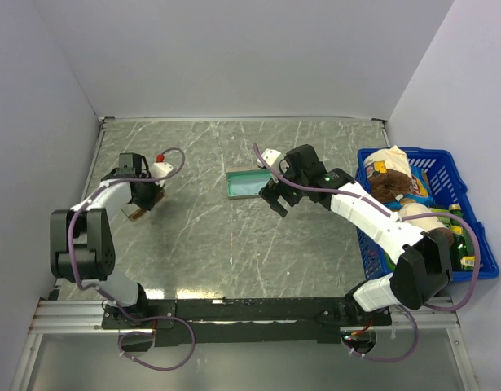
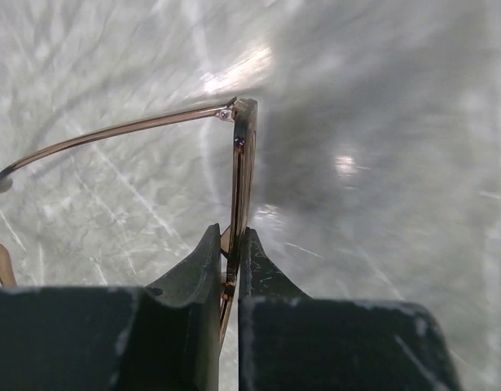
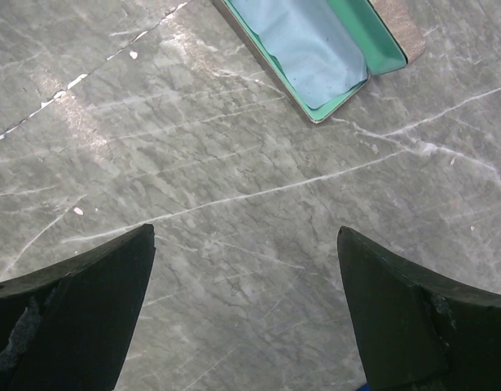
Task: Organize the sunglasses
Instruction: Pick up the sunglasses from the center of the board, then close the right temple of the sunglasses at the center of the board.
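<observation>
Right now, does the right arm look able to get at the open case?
Probably yes: the right pincer hangs open just short of the case, with only table surface between them and nothing in the way.

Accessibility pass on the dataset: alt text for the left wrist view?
The left gripper is shut on the sunglasses, pinching the thin amber front frame, seen edge-on, between its dark fingers. One unfolded temple arm stretches away to the left against the grey marbled table.
</observation>
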Robot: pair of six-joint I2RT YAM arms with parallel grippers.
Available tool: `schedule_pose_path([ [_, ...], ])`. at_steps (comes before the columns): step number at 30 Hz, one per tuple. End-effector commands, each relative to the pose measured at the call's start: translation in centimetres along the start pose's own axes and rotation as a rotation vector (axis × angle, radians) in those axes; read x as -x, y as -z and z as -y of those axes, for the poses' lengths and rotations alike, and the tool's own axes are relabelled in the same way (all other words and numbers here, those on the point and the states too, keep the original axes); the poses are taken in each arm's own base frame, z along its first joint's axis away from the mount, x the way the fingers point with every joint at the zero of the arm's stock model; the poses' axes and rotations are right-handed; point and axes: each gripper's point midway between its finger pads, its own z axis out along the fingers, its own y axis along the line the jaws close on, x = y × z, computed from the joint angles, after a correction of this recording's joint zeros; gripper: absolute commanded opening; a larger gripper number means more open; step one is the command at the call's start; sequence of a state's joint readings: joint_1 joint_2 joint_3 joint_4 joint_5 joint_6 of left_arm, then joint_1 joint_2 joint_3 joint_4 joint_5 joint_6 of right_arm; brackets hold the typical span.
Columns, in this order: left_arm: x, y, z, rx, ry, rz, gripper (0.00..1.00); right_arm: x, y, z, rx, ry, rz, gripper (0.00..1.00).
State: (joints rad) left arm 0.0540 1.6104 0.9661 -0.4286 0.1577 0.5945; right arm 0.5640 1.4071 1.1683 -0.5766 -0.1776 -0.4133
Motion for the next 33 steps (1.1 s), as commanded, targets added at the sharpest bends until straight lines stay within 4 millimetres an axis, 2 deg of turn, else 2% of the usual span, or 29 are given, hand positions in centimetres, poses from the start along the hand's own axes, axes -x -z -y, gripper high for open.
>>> schedule_pose_path([
  [1, 5.3, 4.1, 3.6, -0.096, -0.144, 0.157, 0.06, 0.5, -0.1, 0.8, -0.028, -0.014, 0.032, 1.0],
  [3, 6.6, 5.7, 5.7, -0.137, -0.203, 0.209, 0.06, 0.5, 0.1, 1.5, -0.041, -0.04, 0.041, 1.0],
  [4, 7.9, 6.6, 7.5, -0.162, -0.264, 0.245, 0.06, 0.6, 0.2, 1.8, -0.049, -0.051, 0.047, 1.0],
  [5, 8.1, 7.1, 9.0, -0.203, -0.29, 0.254, 0.06, 0.6, 0.3, 2.1, -0.055, -0.07, 0.051, 1.0],
  [6, 9.1, 7.8, 10.9, -0.235, -0.342, 0.28, 0.06, 0.3, 0.6, 2.9, -0.072, -0.091, 0.054, 1.0],
  [8, 9.9, 9.1, 12.9, -0.273, -0.393, 0.311, 0.06, 0.4, 0.9, 3.7, -0.086, -0.125, 0.069, 1.0],
  [9, 10.9, 9.9, 14.7, -0.313, -0.44, 0.341, 0.06, 0.4, 1.2, 4.3, -0.103, -0.142, 0.076, 1.0],
  [11, 11.5, 10.8, 16.4, -0.354, -0.482, 0.365, 0.06, 0.0, 1.7, 5.6, -0.137, -0.179, 0.085, 1.0],
  [13, 12.5, 11.9, 19.0, -0.422, -0.555, 0.401, 0.06, -0.7, 1.9, 6.9, -0.179, -0.21, 0.077, 1.0],
  [14, 12.8, 12.2, 19.9, -0.447, -0.576, 0.405, 0.06, -0.8, 2.0, 7.2, -0.193, -0.216, 0.074, 1.0],
  [15, 13.3, 13.1, 21.6, -0.49, -0.625, 0.425, 0.06, -1.1, 1.8, 7.6, -0.199, -0.224, 0.066, 1.0],
  [17, 14.0, 13.9, 23.4, -0.532, -0.678, 0.44, 0.06, -1.7, 1.6, 8.0, -0.206, -0.245, 0.053, 1.0],
  [20, 14.3, 15.1, 27.7, -0.609, -0.798, 0.46, 0.06, -1.9, 1.3, 8.2, -0.204, -0.249, 0.04, 1.0],
  [23, 14.7, 15.6, 30.5, -0.639, -0.872, 0.464, 0.05, -2.3, 0.9, 8.1, -0.189, -0.249, 0.023, 0.99],
  [26, 14.6, 15.3, 32.5, -0.658, -0.921, 0.44, 0.04, -2.4, 0.6, 7.9, -0.173, -0.25, 0.013, 0.99],
  [33, 15.5, 14.7, 35.2, -0.674, -0.957, 0.434, 0.04, -1.8, 0.3, 5.8, -0.051, -0.241, 0.034, 0.97],
])
